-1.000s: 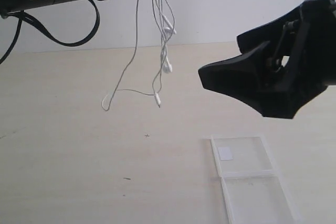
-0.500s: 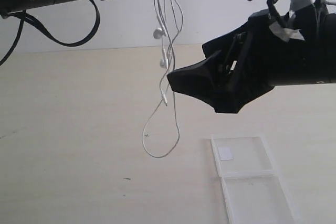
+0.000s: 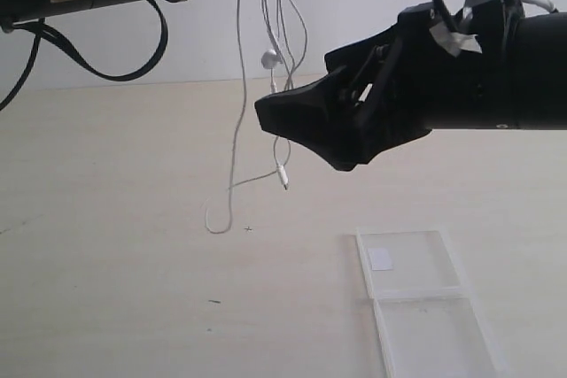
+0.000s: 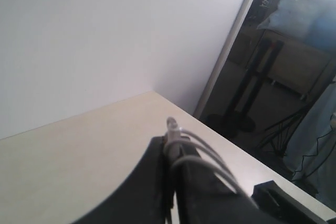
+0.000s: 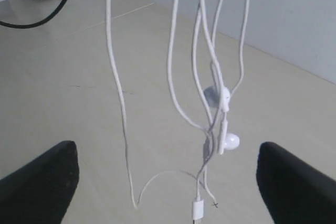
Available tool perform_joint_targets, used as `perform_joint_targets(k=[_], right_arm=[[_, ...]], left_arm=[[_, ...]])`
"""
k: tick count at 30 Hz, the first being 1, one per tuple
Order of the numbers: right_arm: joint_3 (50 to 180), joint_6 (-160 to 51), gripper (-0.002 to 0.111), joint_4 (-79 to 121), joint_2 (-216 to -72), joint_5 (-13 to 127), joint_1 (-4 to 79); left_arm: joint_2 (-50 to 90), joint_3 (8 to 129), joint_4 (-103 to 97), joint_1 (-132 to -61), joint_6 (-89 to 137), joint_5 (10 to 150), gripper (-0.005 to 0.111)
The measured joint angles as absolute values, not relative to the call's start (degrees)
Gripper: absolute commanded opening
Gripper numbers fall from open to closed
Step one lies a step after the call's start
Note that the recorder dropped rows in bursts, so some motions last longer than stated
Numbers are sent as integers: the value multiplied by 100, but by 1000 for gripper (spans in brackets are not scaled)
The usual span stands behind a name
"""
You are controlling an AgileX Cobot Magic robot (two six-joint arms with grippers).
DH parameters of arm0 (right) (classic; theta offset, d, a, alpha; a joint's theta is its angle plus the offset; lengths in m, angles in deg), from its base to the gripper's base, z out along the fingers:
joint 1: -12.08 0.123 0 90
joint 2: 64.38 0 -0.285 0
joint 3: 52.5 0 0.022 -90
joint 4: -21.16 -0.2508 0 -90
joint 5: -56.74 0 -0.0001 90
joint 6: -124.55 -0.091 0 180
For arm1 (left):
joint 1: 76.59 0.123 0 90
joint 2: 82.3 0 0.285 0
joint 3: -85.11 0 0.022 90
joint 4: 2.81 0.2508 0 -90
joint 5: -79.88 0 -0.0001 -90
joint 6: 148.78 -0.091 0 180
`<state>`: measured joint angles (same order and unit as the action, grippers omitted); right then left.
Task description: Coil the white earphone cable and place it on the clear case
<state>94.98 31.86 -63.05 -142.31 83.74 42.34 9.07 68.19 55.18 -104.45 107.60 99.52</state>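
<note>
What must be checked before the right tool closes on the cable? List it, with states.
1. Left tool shut on cable: ok.
2. Right tool open: ok.
3. Hanging strands lined up between the right tool's fingers: ok in its wrist view.
4. Cable coiled: not ok, it dangles in loose loops.
5. Lowest loop off the table: cannot tell.
6. Case open and flat: ok.
</note>
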Motion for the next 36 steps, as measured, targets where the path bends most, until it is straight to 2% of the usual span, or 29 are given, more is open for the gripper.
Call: perform_joint_targets(k=[6,36], right_arm=[[9498,3287,97,-6360,-14351,8169,4234],[9498,4288,97,-7139,-14384,8356,4234]], left_arm=[[907,6819,5518,-10445,10769,9963,0],[907,6819,5877,-10454,11202,11211,0]])
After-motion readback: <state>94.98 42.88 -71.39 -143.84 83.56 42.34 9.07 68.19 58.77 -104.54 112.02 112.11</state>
